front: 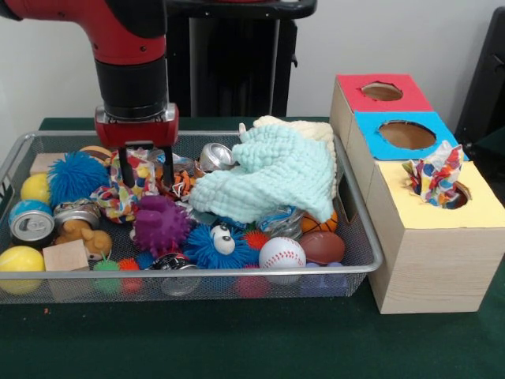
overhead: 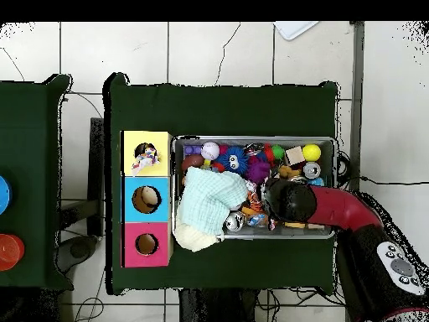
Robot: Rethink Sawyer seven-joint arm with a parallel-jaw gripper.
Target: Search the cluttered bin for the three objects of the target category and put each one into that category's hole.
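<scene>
Pincer [front: 146,162] spread around dotted cloth [front: 130,183] in basket [front: 359,229]; squeeze and lift needed next, toward yellow hole [front: 450,196]

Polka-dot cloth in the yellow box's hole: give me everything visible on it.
The polka-dot cloth is thin white fabric printed with red, blue, yellow and orange dots. It is crumpled and bunched, standing partly out of the hole in the yellow top, its lower part tucked inside, not fully pushed through. It touches the hole's rim. The overhead view shows it as a small wad in the same hole. The gripper is away over the bin.
</scene>
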